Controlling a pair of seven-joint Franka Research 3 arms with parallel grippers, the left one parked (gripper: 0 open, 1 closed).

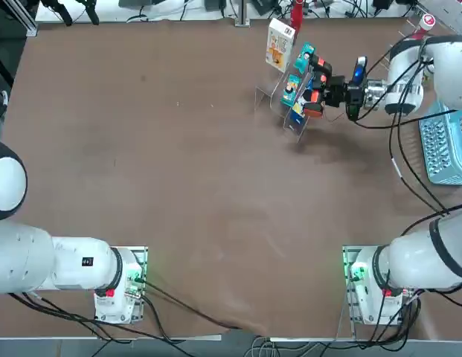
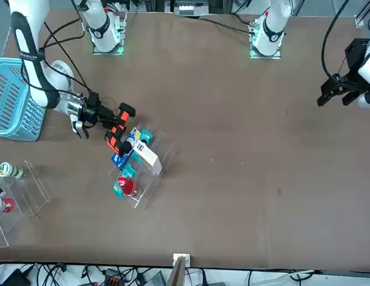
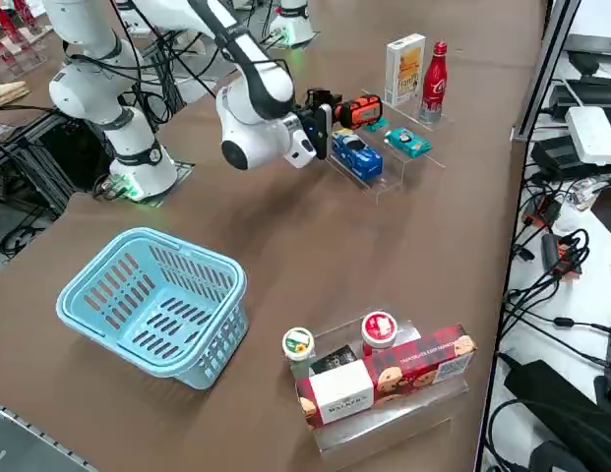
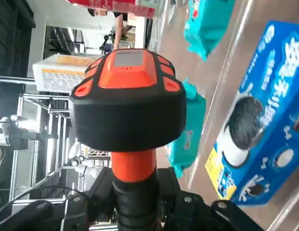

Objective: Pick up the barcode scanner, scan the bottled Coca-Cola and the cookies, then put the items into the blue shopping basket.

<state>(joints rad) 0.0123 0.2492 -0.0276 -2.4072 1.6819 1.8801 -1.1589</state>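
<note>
My right gripper (image 1: 333, 91) is shut on the handle of the barcode scanner (image 1: 314, 88), a black tool with orange trim, held level above the table. Its head (image 4: 127, 96) points at a clear stand of goods and hangs just over a blue packet (image 3: 356, 152). At the stand's far end stands the cookies box (image 1: 280, 43), white with a yellow-orange picture, upright beside the red bottled Coca-Cola (image 3: 435, 81). The light blue shopping basket (image 3: 152, 305) sits on the table to the right of my arm, with nothing in it.
Small teal packets (image 3: 407, 143) lie on the same stand. A second clear stand (image 3: 384, 379) past the basket holds a pale green-capped bottle, a red-capped one and a red biscuit box. Cables run along the table's far edge.
</note>
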